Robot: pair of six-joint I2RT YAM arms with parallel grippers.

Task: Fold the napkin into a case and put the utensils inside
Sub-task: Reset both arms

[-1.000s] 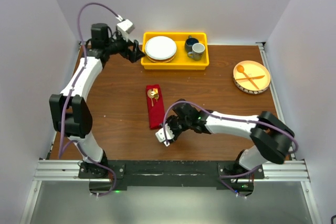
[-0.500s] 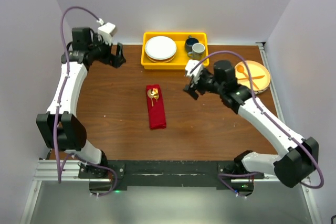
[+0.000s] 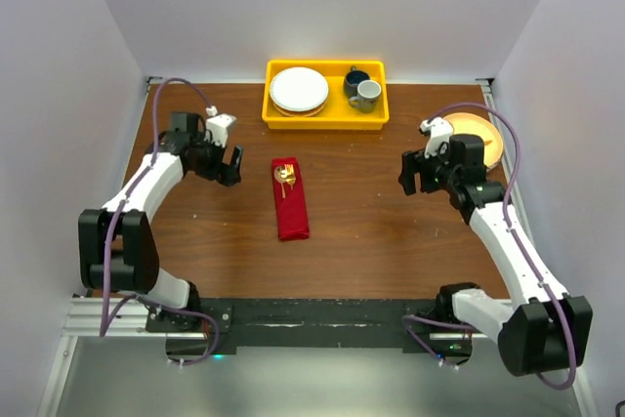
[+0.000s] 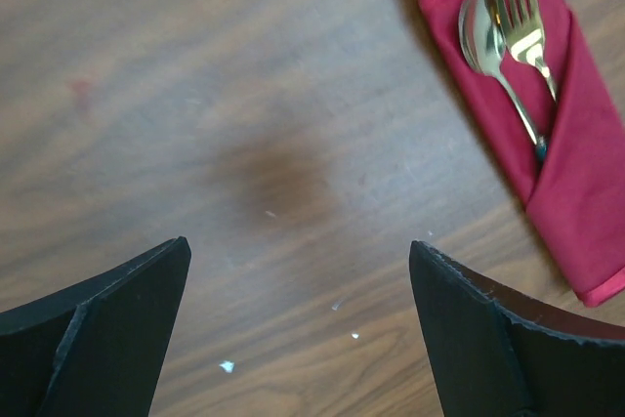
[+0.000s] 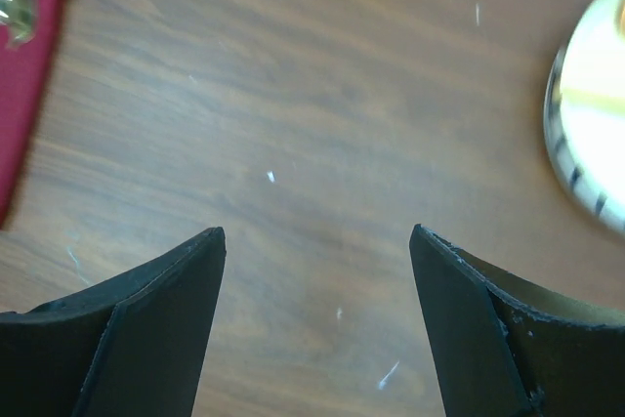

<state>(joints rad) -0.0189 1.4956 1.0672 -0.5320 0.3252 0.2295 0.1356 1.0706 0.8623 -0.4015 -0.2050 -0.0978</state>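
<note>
left fingers [image 3: 231,165]: apart, nothing between them, over bare tabletop [image 3: 371,231] just left of the case's far end
right fingers [image 3: 408,174]: apart, holding nothing, over bare wood well right of the case
case [image 3: 290,199]: narrow red folded cloth, flat mid-tabletop between the two arms, long side running near to far, near the yellow tray
spoon [image 4: 479,31]: gold, handle tucked under the red fold, bowl showing at the far end
fork [image 4: 522,21]: gold, just beside the spoon, tines out at the same end
yellow tray [image 3: 325,124]: far edge of the tabletop, holds white plates [image 3: 299,90] and two mugs [image 3: 366,95]
round plate [image 3: 485,139]: far right, partly hidden behind the right arm
</note>
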